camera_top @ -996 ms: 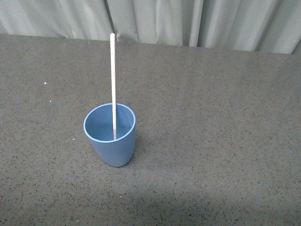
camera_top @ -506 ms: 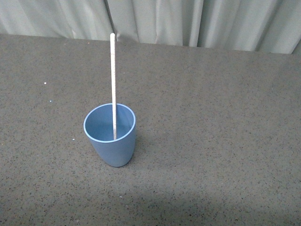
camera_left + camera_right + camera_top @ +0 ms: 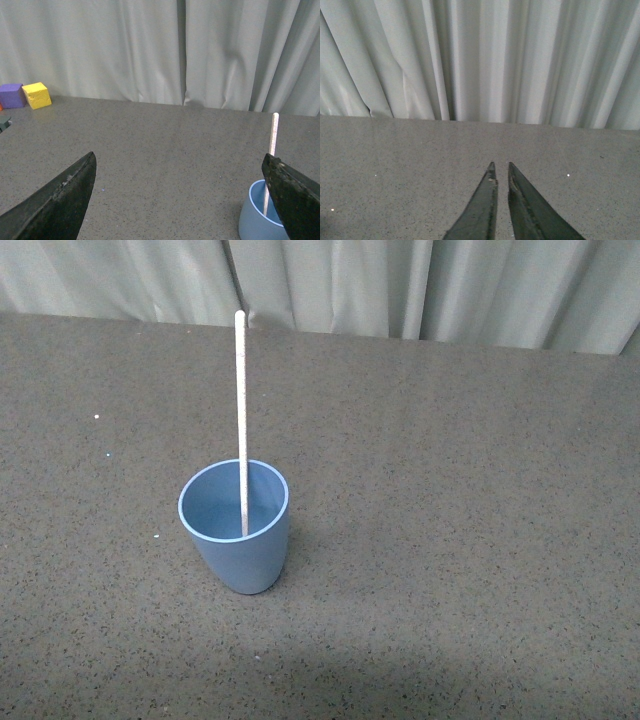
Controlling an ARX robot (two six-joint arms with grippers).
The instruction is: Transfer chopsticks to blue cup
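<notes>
One chopstick stands inside blue cup (image 3: 237, 540); task looks done. Left gripper (image 3: 180, 200) gapes wide, empty; right gripper (image 3: 501, 175) nearly closed, empty. You keep both clear of cup.

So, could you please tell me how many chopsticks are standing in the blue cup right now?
1. A single chopstick stands nearly upright in the blue cup, leaning against its far rim. None lie on the table in these views, though more could be out of frame.
</notes>
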